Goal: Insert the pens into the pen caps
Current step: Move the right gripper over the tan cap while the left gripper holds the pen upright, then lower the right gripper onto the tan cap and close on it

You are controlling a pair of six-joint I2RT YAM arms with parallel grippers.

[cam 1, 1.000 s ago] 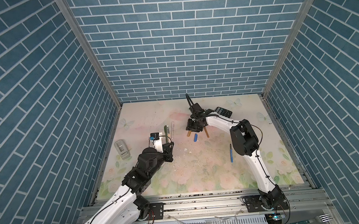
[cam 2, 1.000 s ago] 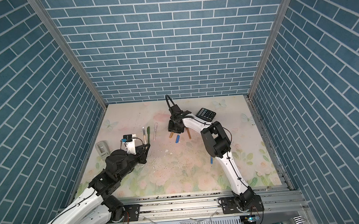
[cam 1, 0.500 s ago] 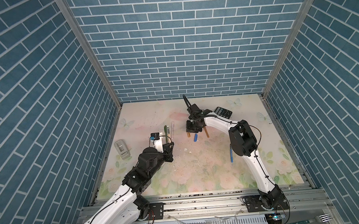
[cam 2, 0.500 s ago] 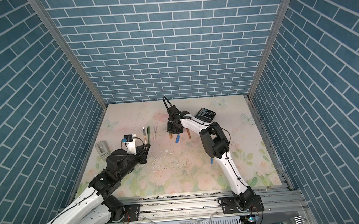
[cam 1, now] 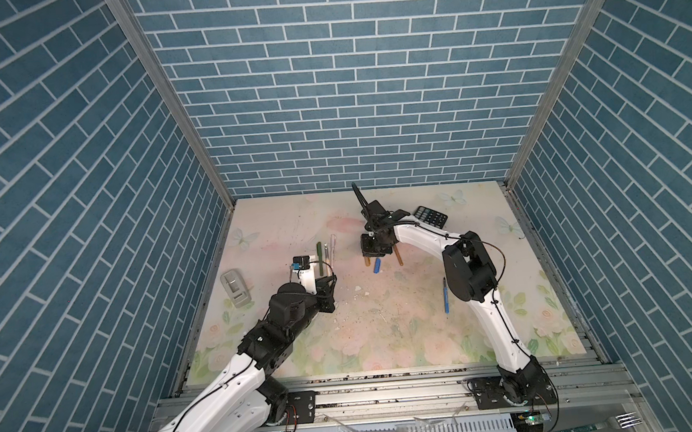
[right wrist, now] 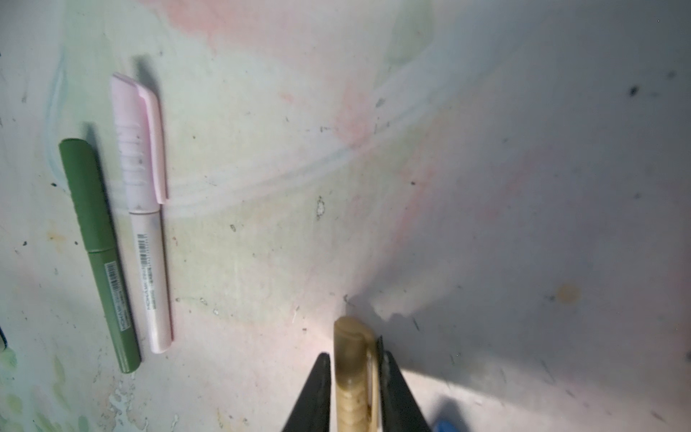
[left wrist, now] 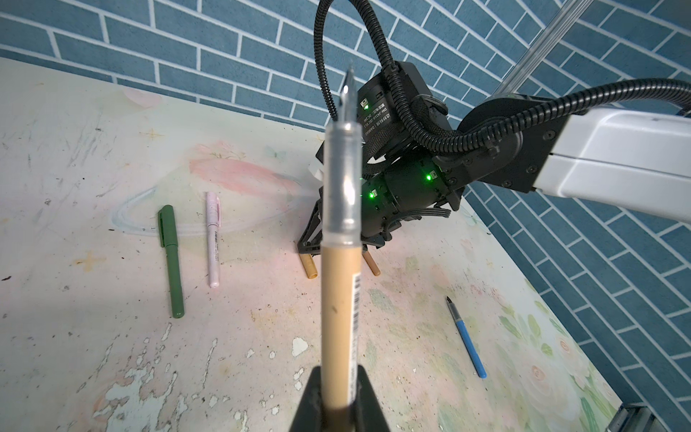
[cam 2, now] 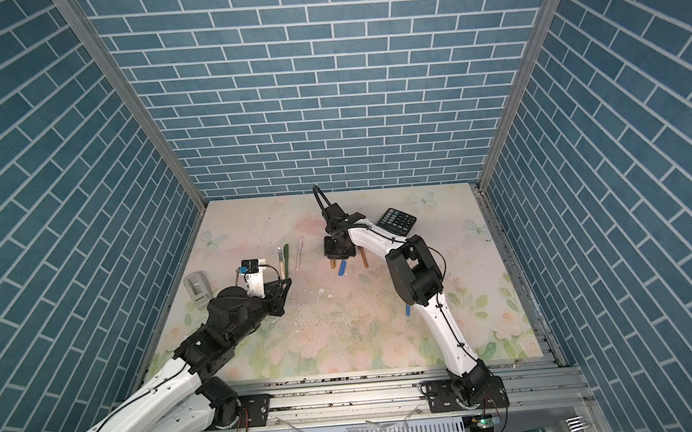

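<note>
**Operator:** Where are the tan pieces right now?

**Spotter:** Your left pincer (left wrist: 338, 374) is clamped on the tail of the slim tan stick pen (left wrist: 338, 291). It holds the pen off the floral bench (left wrist: 243, 355), bare dark tip pointing away. Your right pincer (right wrist: 355, 355) is down at the bench, fingers (right wrist: 321, 374) still part open on either side of the short tan plastic cap (right wrist: 349, 336).

**Operator:** How do I lift it cleanly?

**Spotter:** Raise it straight, since the short blue plastic cap (cam 1: 377, 266) lies just beside it. I can't tell which end is open, so check that first. Then line up both axes and push slowly.

**Operator:** Anything changed in the last second?

**Spotter:** The right pincer has drawn in on the cap, and the black cable loop (cam 1: 357, 195) over its wrist leans slightly more toward your left arm. The left arm and the loose caps haven't moved.
</note>
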